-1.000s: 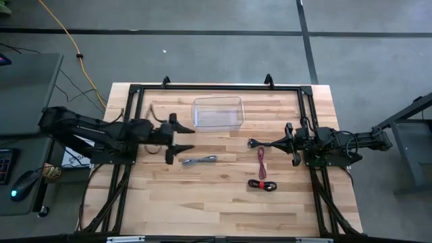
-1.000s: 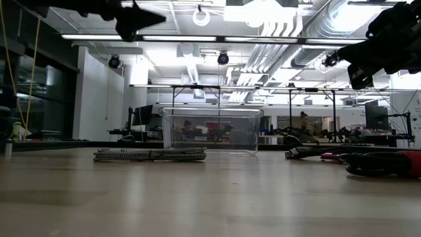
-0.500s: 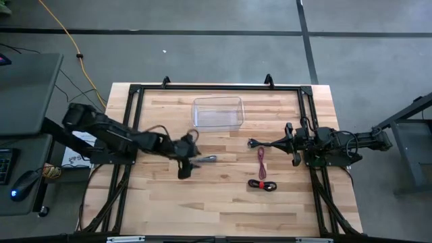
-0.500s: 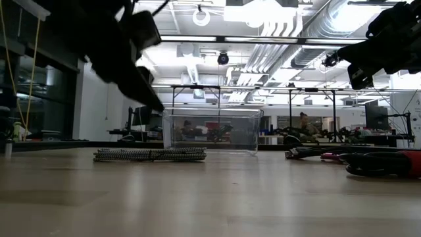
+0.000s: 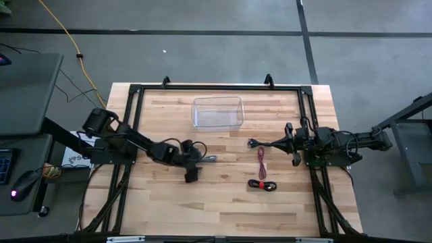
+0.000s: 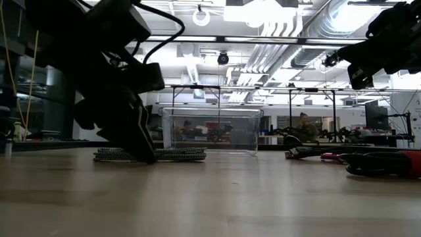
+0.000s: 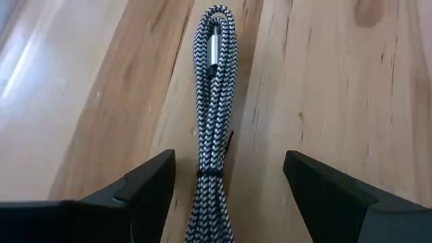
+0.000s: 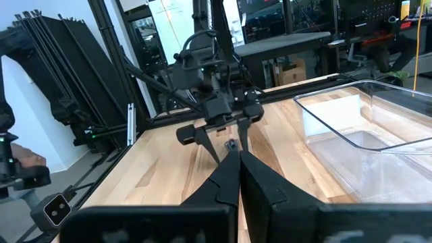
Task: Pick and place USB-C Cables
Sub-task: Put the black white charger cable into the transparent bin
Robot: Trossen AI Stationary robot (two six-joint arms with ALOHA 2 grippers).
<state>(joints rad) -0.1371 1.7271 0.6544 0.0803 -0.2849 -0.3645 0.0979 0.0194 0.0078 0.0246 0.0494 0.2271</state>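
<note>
Fingers of the left claw stand wide, straddling the silver-grey cable, which lies flat on the surface near its middle. Closing off-centre could pinch only one strand, so the bundle might unfold or slip free on lifting. Farther toward the right edge lie the pink-magenta cable and the red-and-black cable, beside the waiting right claw, pressed together. The clear bin sits near the far edge.
</note>
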